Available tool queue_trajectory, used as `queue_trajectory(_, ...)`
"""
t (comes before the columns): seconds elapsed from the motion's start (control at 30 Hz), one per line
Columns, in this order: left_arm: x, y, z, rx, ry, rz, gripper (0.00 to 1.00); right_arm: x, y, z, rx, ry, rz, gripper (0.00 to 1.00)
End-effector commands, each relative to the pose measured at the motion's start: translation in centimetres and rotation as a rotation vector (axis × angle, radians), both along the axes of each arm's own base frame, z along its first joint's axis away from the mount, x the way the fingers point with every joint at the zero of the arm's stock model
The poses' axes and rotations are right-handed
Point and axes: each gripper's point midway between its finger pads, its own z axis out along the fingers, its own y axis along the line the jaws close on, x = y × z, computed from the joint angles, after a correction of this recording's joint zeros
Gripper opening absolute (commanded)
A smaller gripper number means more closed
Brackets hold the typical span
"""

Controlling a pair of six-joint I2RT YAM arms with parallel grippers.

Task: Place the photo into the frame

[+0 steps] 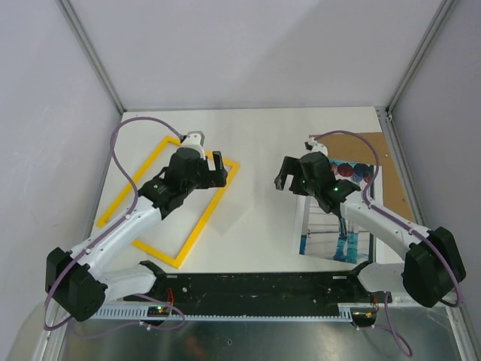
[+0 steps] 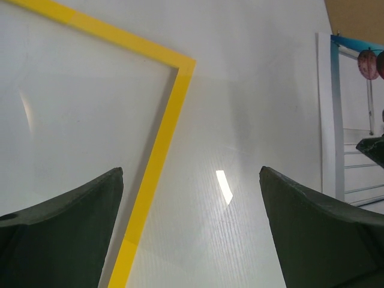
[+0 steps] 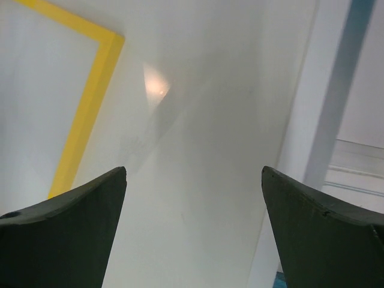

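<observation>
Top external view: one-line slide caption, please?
Left claw open over the frame's edge, right claw open beside the photo; nothing grasped.

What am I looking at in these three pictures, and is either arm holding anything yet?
Two robot arms are bolted at the near edge of a white table. The wide picture looks down from above and behind them. The other two pictures come from a camera on each wrist, and the dark shapes at the bottom are fingers. A yellow frame lies on the left. The photo lies on the right, partly over a brown backing board. The left gripper and right gripper are both open and hold nothing.
</observation>
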Motion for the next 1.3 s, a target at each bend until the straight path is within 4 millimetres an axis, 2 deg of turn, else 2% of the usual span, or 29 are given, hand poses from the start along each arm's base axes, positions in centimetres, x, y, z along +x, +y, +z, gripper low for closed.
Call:
queue_trajectory(0.0, -0.1, 1.0, -0.5, -0.034, 0.015, 0.034, 1.0, 0.2, 4.1, 1.4, 0.097, -0.026, 0.098, 0.99)
queue_trajectory(0.1, -0.1, 1.0, -1.8, -0.048, 0.061, 0.029, 1.0, -0.1, 5.1, 0.1, 0.102, 0.016, 0.11, 0.99)
queue_trajectory(0.3, -0.4, 0.5, -4.4, -0.055, 0.145, 0.029, 1.0, -0.1, 3.5, -1.5, 0.071, 0.066, 0.057, 0.99)
queue_trajectory(0.37, -0.4, 0.3, -5.0, -0.055, 0.166, 0.028, 1.0, -0.2, 3.6, -2.0, 0.094, 0.084, 0.063, 0.99)
queue_trajectory(0.47, -0.1, 0.2, -5.4, -0.056, 0.182, 0.036, 1.0, -0.5, 4.7, -2.8, 0.148, 0.103, 0.084, 0.99)
queue_trajectory(0.63, 0.9, 0.0, -5.5, -0.107, 0.223, 0.047, 1.0, -1.2, 8.5, -4.0, 0.247, 0.136, 0.157, 0.99)
queue_trajectory(0.9, 2.6, 1.2, -5.5, -0.209, 0.283, 0.083, 1.0, -3.0, 14.1, -6.3, 0.399, 0.186, 0.202, 0.99)
queue_trajectory(1.07, 2.5, 1.6, -5.3, -0.215, 0.279, 0.09, 1.0, -3.4, 15.6, -7.3, 0.494, 0.174, 0.177, 0.99)
queue_trajectory(1.27, 2.5, 2.4, -5.0, -0.213, 0.263, 0.102, 1.0, -3.4, 16.3, -7.9, 0.582, 0.131, 0.138, 0.98)
